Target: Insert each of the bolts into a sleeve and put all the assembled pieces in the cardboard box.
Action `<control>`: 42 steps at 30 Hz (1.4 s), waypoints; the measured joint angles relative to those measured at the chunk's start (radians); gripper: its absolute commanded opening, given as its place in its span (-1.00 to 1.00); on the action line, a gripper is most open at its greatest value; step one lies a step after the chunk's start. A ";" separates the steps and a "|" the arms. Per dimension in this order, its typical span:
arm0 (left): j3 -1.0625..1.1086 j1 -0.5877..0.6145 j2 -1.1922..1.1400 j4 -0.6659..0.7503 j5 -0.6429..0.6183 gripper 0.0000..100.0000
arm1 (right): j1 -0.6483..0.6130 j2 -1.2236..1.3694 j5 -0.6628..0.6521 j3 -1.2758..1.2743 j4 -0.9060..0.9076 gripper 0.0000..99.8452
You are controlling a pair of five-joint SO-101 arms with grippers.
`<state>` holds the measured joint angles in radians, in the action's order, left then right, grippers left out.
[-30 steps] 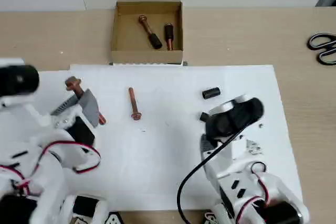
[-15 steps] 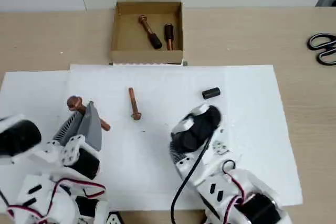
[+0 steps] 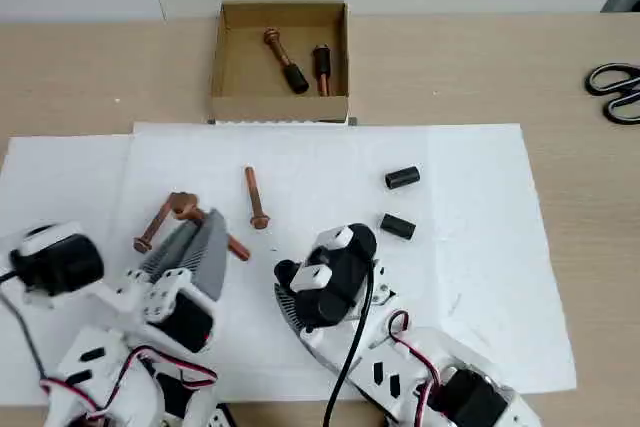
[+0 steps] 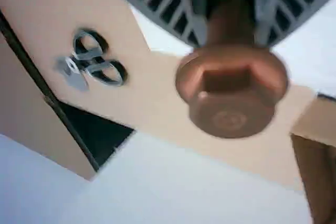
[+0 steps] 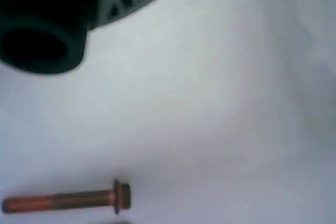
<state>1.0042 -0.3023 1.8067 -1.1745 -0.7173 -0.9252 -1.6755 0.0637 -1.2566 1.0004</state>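
My left gripper (image 3: 203, 231) is shut on a copper bolt (image 3: 186, 207) over the paper's left part; the left wrist view has the bolt's head (image 4: 231, 92) sticking out past the gripper (image 4: 231, 9). A second bolt (image 3: 154, 228) lies beside it, and a third bolt (image 3: 256, 197) lies mid-paper, also in the right wrist view (image 5: 68, 201). My right gripper (image 3: 291, 278) is shut on a black sleeve (image 5: 38, 43), just right of the left gripper. Two loose sleeves (image 3: 402, 178) (image 3: 397, 226) lie further right. The cardboard box (image 3: 225, 57) holds two assembled pieces (image 3: 285, 60).
White paper (image 3: 480, 277) covers the table's front half. Scissors (image 3: 615, 89) lie at the far right edge, also visible in the left wrist view (image 4: 90, 66). Red and black cables run along both arms near the front edge.
My left gripper carried its bolt right and toward the front. The right gripper swung left, away from the loose sleeves, uncovering the nearer one. A second bolt now shows on the left.
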 measured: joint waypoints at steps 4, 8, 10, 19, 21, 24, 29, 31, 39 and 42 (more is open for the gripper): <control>0.006 -0.048 0.000 0.006 0.000 -0.99 | -0.031 0.000 0.000 -0.002 -0.006 -0.99; 0.021 -0.089 0.000 0.012 0.000 -0.99 | -0.051 0.000 0.000 -0.002 -0.035 -0.99; 0.037 -0.106 0.000 0.012 0.006 -0.99 | -0.051 0.000 0.000 -0.002 -0.054 -0.99; 0.049 -0.133 0.000 0.012 0.078 -0.99 | -0.051 0.000 -0.048 -0.002 -0.058 -0.99; 0.049 -0.133 0.000 0.012 0.097 -0.99 | -0.051 0.000 -0.051 -0.002 -0.058 -0.99; 0.049 -0.167 0.000 0.002 0.137 -0.99 | -0.051 0.000 -0.051 -0.002 -0.058 -0.99; 0.051 -0.218 0.000 -0.064 0.157 -0.99 | -0.055 0.000 -0.054 -0.002 -0.060 -0.99; 0.051 -0.221 0.000 -0.069 0.160 -0.99 | -0.055 0.000 -0.054 -0.002 -0.061 -0.99; 0.051 -0.241 0.000 -0.155 0.160 -0.99 | -0.055 0.000 -0.054 -0.002 -0.061 -0.99; 0.049 -0.293 0.000 -0.203 0.160 -0.99 | -0.055 0.000 -0.055 -0.002 -0.061 -0.99</control>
<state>1.0533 -0.5953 1.8067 -1.3771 -0.5577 -0.9805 -1.6755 0.0084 -1.2582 0.9390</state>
